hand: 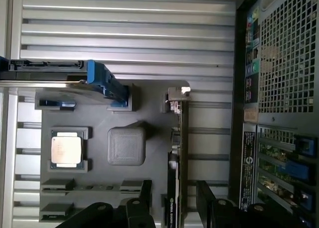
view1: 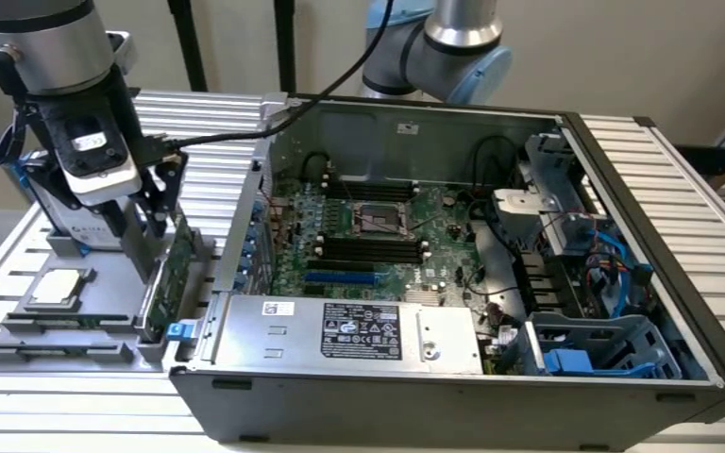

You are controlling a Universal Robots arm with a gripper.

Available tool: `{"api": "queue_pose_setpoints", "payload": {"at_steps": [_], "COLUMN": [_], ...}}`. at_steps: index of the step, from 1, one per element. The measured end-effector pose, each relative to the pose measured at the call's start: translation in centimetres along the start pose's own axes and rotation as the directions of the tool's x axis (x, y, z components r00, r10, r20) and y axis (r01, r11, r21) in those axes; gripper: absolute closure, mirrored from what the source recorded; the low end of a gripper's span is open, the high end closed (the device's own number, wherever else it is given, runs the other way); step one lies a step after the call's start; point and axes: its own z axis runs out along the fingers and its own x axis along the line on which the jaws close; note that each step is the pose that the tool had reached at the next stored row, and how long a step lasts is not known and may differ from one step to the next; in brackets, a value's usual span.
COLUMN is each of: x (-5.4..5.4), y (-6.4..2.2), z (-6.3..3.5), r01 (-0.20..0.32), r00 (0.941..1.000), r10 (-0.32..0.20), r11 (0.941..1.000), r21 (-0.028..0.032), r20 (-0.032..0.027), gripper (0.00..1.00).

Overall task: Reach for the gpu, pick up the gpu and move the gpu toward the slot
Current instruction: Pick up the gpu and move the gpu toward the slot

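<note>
The gpu (view1: pixel 181 260) is a thin green card standing on edge in the grey holder (view1: pixel 98 330), at the exterior view's left beside the open computer case. In the wrist view the gpu (hand: pixel 182 148) shows edge-on, with its silver bracket (hand: pixel 175 96) at the far end. My gripper (view1: pixel 143 219) hangs just above the card's upper end. Its jaws are open. The black fingers (hand: pixel 145 195) stand on either side of the card's edge with a gap on each side, gripper (hand: pixel 174 200). A blue slot (view1: pixel 340 278) lies on the motherboard inside the case.
The holder also carries a square silver processor (hand: pixel 66 149) and a silver hard drive with blue rails (hand: pixel 60 73). The case wall (view1: pixel 256 217) rises close beside the card. Inside the case are a power supply (view1: pixel 350 330), cables and drive bays (view1: pixel 589 340).
</note>
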Motion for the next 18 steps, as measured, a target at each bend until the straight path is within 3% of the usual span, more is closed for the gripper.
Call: {"api": "queue_pose_setpoints", "payload": {"at_steps": [6, 9, 14, 18], "x": [0.2, 0.4, 0.7, 0.8], "y": [0.0, -0.01, 0.0, -0.01], "z": [0.51, 0.79, 1.49, 2.2], "r01": [0.0, 0.0, 0.0, 0.0], "r00": [1.0, 0.9999, 0.9994, 0.9992], "r10": [0.0, -0.001, -0.001, -0.001], "r11": [0.9998, 0.9995, 0.9994, 0.9994], "r21": [0.022, 0.0311, 0.0353, 0.0357], "r20": [0.0054, 0.0123, 0.0338, 0.0401], "gripper": [0.52, 0.52, 0.52, 0.52]}}
